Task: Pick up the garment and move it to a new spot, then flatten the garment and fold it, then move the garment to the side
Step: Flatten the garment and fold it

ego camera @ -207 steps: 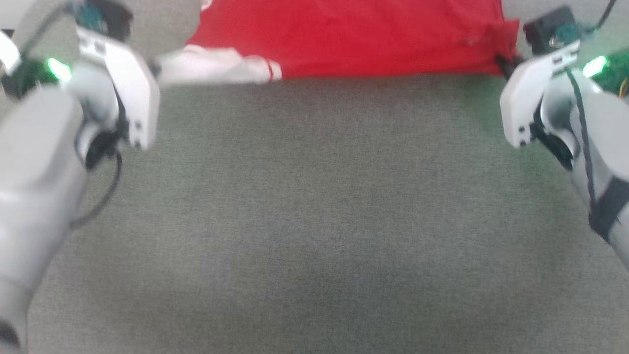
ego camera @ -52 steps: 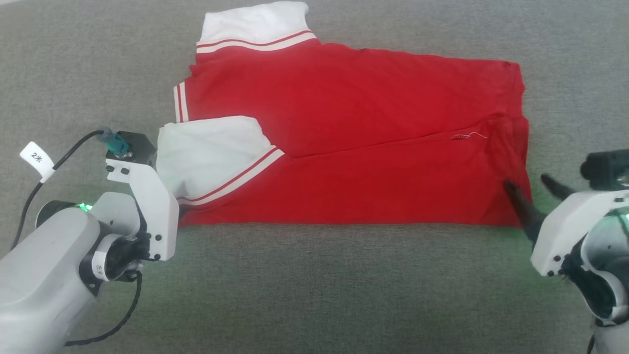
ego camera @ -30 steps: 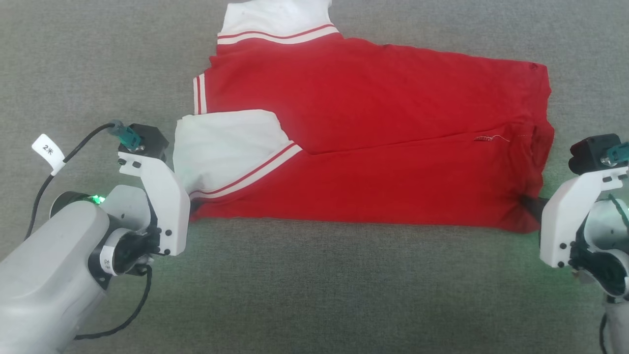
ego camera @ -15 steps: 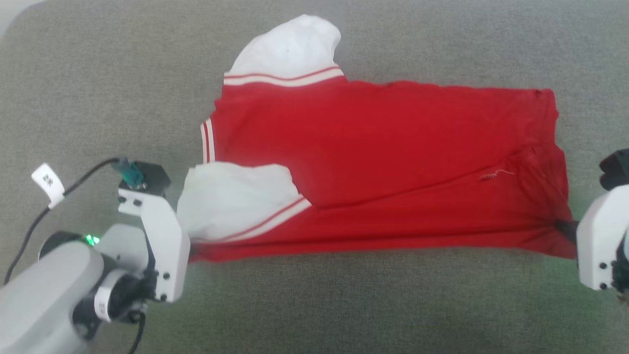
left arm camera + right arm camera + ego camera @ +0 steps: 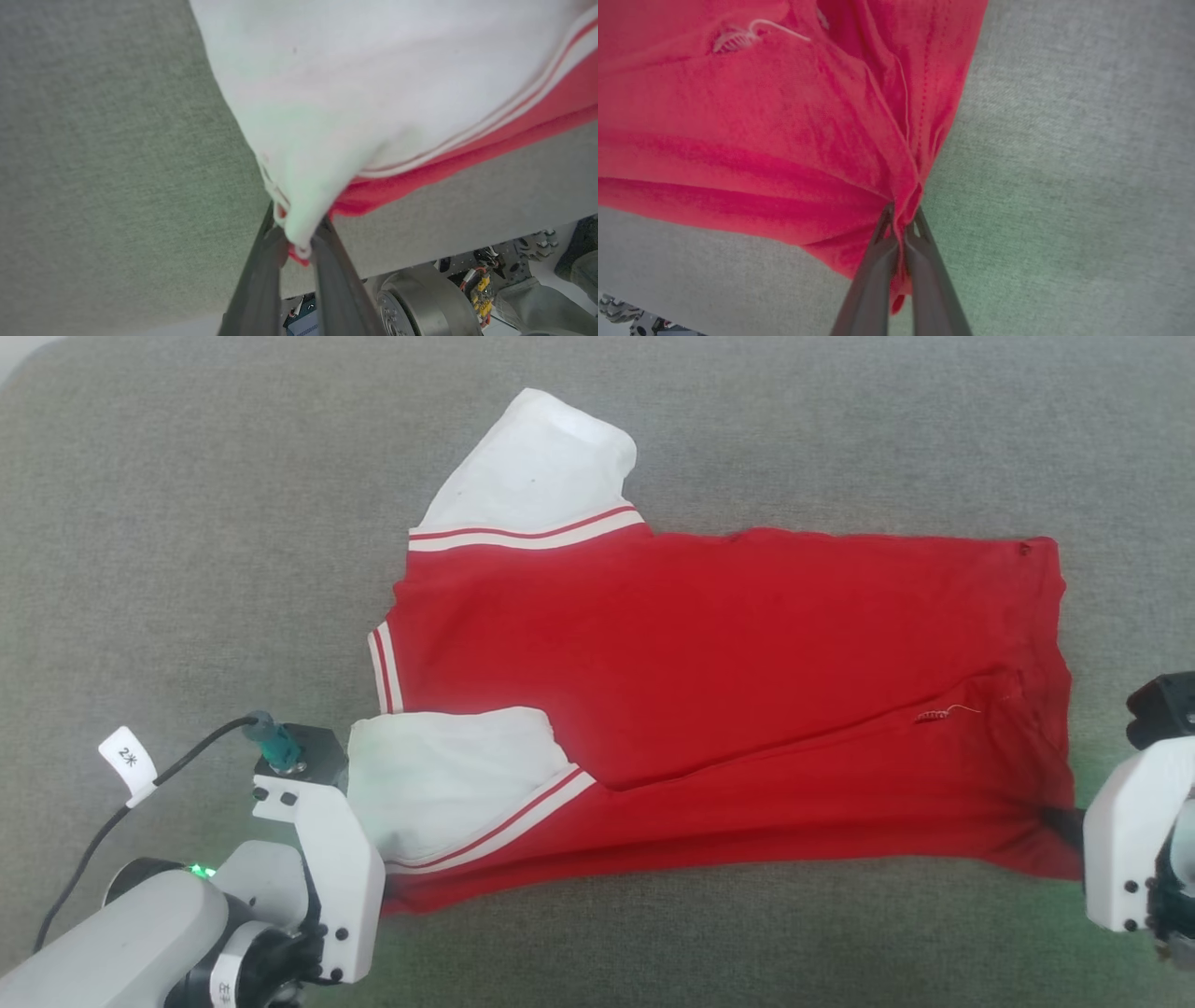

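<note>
The garment (image 5: 728,653), red with white shoulder panels and striped trim, lies spread sideways on the grey surface. Its lettering is hidden. My left gripper (image 5: 299,238) is shut on the near left corner, where a white panel (image 5: 373,84) meets the red hem. In the head view that corner (image 5: 397,896) disappears under my left wrist mount (image 5: 322,868). My right gripper (image 5: 903,219) is shut on the bunched red hem corner at the near right. Its dark fingers (image 5: 1060,821) show at the cloth's right end. The near edge runs between the two grips.
The grey fabric tabletop (image 5: 187,523) stretches wide on all sides of the cloth. Its near edge shows in the left wrist view, with the wheel of my base (image 5: 420,303) below it. A loose white thread (image 5: 948,712) marks the red cloth near the right end.
My right gripper, open beside the hem earlier, has shut on it. The head camera has shifted. Both grippers have drawn the near edge toward me, and the far white panel now lies fully spread.
</note>
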You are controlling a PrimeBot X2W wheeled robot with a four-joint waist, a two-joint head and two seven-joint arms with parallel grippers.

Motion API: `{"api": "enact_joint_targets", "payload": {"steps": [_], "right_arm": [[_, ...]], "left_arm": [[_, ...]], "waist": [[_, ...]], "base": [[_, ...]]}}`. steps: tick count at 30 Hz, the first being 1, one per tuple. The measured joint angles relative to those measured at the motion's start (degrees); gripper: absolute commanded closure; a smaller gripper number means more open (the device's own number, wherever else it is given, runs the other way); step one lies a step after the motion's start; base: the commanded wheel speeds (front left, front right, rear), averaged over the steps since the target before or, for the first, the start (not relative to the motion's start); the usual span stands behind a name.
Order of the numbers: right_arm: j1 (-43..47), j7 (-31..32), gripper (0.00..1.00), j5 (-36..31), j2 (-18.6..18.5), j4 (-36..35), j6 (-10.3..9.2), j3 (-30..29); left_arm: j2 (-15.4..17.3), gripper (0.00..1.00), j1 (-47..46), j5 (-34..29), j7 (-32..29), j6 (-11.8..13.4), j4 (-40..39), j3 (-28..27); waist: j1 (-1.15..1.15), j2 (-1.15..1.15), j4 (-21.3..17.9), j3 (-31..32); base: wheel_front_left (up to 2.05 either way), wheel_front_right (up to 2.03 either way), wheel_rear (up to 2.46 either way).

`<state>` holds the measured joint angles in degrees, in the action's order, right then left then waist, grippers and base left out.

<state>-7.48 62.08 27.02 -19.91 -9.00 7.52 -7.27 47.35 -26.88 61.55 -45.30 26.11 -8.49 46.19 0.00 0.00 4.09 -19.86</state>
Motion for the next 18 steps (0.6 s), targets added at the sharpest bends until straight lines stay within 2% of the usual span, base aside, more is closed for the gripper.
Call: {"api": "enact_joint_targets", "payload": {"steps": [1,2,3,4,5,9,18], "right_arm": [[-0.3,-0.6,0.84,-0.1,0.3,0.6,0.00,0.1],[-0.7,-1.2,0.61,-0.4,0.5,1.4,0.00,0.3],[-1.1,-1.6,0.51,-0.5,0.7,2.2,0.00,0.5],[-1.4,-1.9,0.30,-0.4,0.9,2.6,-0.01,0.8],[-1.6,-2.4,0.00,-0.4,1.1,3.3,-0.02,1.0],[-2.3,-3.7,0.00,-0.4,1.7,4.2,-0.02,1.6],[-4.3,-9.6,0.00,-0.6,1.9,3.3,-0.03,2.1]], "left_arm": [[-0.3,0.53,-0.1,0.0,0.4,-0.5,0.5,0.0],[-0.6,0.07,-0.2,-0.1,0.6,-1.1,1.0,0.1],[-0.7,0.00,-0.3,-0.1,0.8,-1.4,1.4,0.1],[-0.7,0.00,-0.4,-0.1,0.8,-1.5,1.5,0.1],[-0.7,0.00,-0.6,-0.1,0.6,-1.6,1.6,0.0],[0.4,0.00,-1.7,-0.1,0.3,-1.5,1.4,-0.6],[5.9,0.00,-6.0,-0.8,-3.1,-0.2,-3.2,-3.3]], "waist": [[0.00,0.00,-0.1,0.0],[0.00,0.00,-0.3,0.1],[0.00,0.00,-0.4,0.2],[0.00,0.00,-0.6,0.3],[0.00,0.00,-0.7,0.4],[0.00,0.00,-1.4,1.0],[0.00,0.00,-4.3,2.3]], "base": [[0.00,0.00,0.00],[0.00,0.00,0.00],[0.00,0.00,0.00],[0.00,0.00,0.00],[0.00,0.00,0.00],[0.00,0.00,0.00],[0.00,0.00,0.00]]}}
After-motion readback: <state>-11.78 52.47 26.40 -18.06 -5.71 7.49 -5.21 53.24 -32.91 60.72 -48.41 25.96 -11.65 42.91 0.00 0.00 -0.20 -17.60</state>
